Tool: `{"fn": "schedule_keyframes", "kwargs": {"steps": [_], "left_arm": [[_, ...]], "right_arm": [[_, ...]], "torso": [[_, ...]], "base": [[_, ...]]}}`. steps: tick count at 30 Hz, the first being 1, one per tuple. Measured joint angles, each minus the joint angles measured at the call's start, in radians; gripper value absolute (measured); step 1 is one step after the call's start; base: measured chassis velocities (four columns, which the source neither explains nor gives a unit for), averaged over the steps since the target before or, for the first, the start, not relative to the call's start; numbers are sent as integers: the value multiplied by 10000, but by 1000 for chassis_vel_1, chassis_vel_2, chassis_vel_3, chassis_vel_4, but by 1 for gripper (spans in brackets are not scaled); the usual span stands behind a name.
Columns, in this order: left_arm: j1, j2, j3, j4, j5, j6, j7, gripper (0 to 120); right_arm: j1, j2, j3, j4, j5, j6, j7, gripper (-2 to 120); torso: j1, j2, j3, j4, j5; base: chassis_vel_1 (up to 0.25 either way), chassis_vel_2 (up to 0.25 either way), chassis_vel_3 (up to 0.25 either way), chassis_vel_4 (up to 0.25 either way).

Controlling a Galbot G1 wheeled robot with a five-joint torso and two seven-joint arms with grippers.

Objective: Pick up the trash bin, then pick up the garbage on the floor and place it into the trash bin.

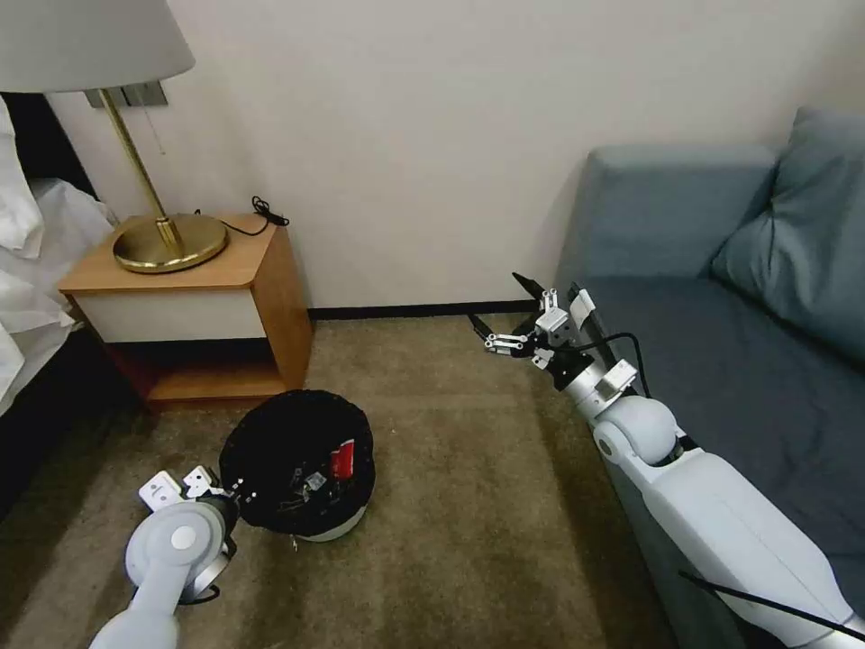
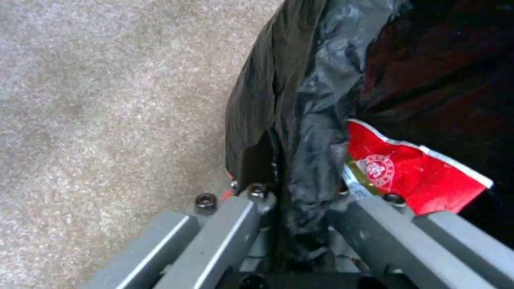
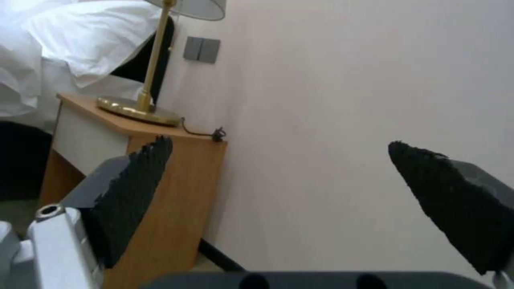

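My left gripper (image 1: 236, 491) sits at the near-left rim of the trash bin (image 1: 338, 525), clamped on the rim with the black liner bag (image 2: 300, 120) pinched between its fingers; one finger runs outside the wall, the other inside. The bin stands on the carpet (image 1: 468, 505) in front of the nightstand (image 1: 194, 302), apparently leaning a little toward me. Judgement: light, stiff plastic shell, but the liner is thin and slippery, so the hold must bite the wall itself or the bag will slide off. A one-sided rim hold will let the bin swing and tip. A red wrapper (image 2: 412, 176) lies inside, toward the right side; it is featherlight and crushable. My right gripper (image 1: 509, 317) hangs released, jaws wide apart, above the carpet beside the sofa (image 1: 721, 361), holding nothing.
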Motion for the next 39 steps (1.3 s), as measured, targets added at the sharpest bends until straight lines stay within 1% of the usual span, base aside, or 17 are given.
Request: {"fn": "schedule_keyframes", "kwargs": {"steps": [6,11,14,21,23,27,28,29,30,31,32,33,34,35,37,38,39], "left_arm": [[4,6,-117,59,7,-14,81,30],[123,16,-238,-158,528,-25,490,46],[400,82,-345,-523,1170,121,790,63],[510,87,-429,-796,1645,121,893,83],[618,116,-449,-1147,1910,187,902,95],[796,177,-556,-1582,2306,273,988,100],[1001,229,-653,-2045,2760,316,1141,100],[1221,290,-787,-2515,3460,293,1551,100],[1221,290,-787,-2515,3460,293,1551,100],[1453,349,-970,-2956,4409,18,2335,100],[1667,416,-1217,-3426,5673,-686,3655,100],[1755,465,-1402,-3660,6580,-1308,4497,100],[1755,465,-1402,-3660,6580,-1308,4497,100],[1758,502,-1606,-3755,7676,-2176,5426,100],[1550,475,-1698,-3421,9092,-3355,6401,100],[1550,475,-1698,-3421,9092,-3355,6401,100],[1438,376,-1648,-3172,9663,-3794,6730,100]], "right_arm": [[-24,0,-14,-101,-54,51,-80,100],[-1,-45,-5,-191,-23,98,-212,100],[51,-98,35,-222,59,112,-297,100],[167,-67,28,-368,76,137,-311,100],[189,-61,22,-392,90,143,-322,100],[194,-61,37,-396,110,148,-322,100],[191,-60,94,-388,133,148,-323,100],[174,-57,178,-369,142,149,-298,100],[174,-57,178,-369,142,149,-298,100],[133,-33,293,-347,145,149,-192,100],[27,8,494,-268,186,97,-6,100],[-88,32,664,-140,269,-31,242,100],[-88,32,664,-140,269,-31,242,100],[-332,88,910,215,554,-399,882,100],[-767,315,1315,954,1183,-1057,2313,100],[-767,315,1315,954,1183,-1057,2313,100],[-980,519,1613,1256,1364,-1319,2780,100]], "torso": [[0,-1,0,2,0],[0,-1,0,0,0],[0,-1,0,3,0],[0,-1,0,2,0],[0,-1,0,0,-1],[0,-1,1,0,-1],[0,-1,1,1,-2],[0,-1,0,2,-2],[0,-1,0,2,-2],[0,-1,0,4,-2],[1,-1,0,5,1],[0,-1,-1,5,5],[0,-1,-1,5,5],[0,0,-1,2,4],[0,0,-1,-4,1],[0,0,-1,-4,1],[0,-1,-1,-1,-1]], "base": [[0,0,0,0],[0,0,0,0],[0,0,0,0],[0,0,0,0],[0,0,0,0],[0,0,0,0],[0,0,0,0],[0,0,0,0],[0,0,0,0],[0,0,0,0],[0,0,0,0],[0,0,0,0],[0,0,0,0],[0,0,0,0],[0,0,0,0],[0,0,0,0],[0,0,0,0]]}}
